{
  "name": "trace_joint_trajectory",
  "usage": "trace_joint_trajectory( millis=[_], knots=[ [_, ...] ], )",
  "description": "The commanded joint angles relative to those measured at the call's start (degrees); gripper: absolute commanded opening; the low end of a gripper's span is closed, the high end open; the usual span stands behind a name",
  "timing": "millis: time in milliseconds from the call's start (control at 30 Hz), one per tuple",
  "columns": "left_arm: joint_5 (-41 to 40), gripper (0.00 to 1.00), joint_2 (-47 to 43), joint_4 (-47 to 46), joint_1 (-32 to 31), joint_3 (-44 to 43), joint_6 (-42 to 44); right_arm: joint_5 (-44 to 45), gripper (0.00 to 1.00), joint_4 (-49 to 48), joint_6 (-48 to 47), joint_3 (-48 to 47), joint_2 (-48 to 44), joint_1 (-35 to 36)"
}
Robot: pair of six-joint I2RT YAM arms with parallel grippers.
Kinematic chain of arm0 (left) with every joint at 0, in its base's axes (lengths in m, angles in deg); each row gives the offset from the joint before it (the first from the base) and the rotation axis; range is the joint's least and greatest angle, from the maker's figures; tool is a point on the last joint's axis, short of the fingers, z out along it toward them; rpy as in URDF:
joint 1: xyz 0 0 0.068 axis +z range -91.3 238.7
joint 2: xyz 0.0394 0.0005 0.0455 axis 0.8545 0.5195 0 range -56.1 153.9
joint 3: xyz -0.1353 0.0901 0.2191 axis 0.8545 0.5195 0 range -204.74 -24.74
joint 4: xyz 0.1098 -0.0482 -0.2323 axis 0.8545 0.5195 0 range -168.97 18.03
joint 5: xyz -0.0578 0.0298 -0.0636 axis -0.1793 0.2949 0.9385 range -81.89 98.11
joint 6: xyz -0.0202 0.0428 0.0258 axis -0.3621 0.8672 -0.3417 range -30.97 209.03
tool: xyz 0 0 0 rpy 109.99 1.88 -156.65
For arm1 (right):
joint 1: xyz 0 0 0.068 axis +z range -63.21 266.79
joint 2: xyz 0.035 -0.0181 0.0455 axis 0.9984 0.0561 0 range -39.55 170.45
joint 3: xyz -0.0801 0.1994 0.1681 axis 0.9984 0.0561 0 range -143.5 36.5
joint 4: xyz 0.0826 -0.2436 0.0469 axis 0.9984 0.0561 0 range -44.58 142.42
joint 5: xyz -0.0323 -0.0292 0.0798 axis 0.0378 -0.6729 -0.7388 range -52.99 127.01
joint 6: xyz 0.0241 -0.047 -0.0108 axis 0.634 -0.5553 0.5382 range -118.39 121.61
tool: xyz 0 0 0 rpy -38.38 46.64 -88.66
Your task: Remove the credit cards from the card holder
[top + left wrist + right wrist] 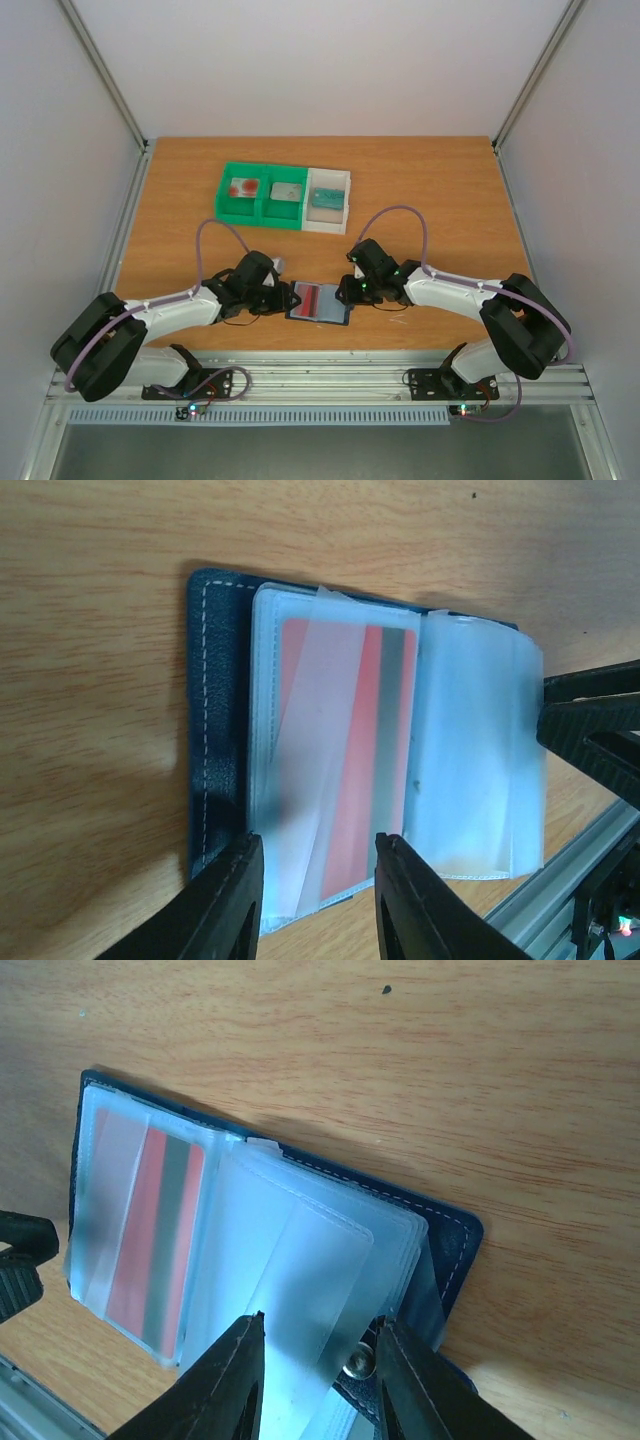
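At the card holder's (215, 730) left end the left gripper (315, 852), unclenched, straddles the sleeved credit card (350, 770); the right gripper (315, 1328), also unclenched, straddles clear sleeves (285, 1250) opposite.

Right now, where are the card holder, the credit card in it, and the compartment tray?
card holder (215, 730): left wrist view, stitched dark cover.
credit card (358, 780): left wrist view, red face beside its dark stripe.
compartment tray (258, 220): top external view, green front wall.
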Motion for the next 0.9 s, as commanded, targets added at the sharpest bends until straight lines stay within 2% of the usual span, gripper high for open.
trace_joint_trajectory(
  millis=[0,200,367,467,867],
  knots=[
    [0.04,0.33,1.28,-3.16,0.15,1.19,-0.68,1.23,0.31,-1.0,-0.63,0.4,-0.07,0.52],
    [-0.01,0.32,2.57,-3.16,0.11,0.82,-0.68,1.27,0.31,-1.4,-0.63,0.43,0.21,0.48],
    [0.92,0.1,2.22,-5.52,0.07,1.42,-1.12,1.5,0.31,-1.79,-0.6,0.53,0.69,0.48],
    [1.54,0.01,1.26,-5.61,0.02,1.35,-1.43,1.56,0.31,-1.92,-0.64,0.49,0.65,0.47],
    [7.09,0.0,-1.11,-12.41,-1.37,1.04,-4.88,1.69,0.31,-3.0,-0.37,0.22,0.8,0.47]
  ],
)
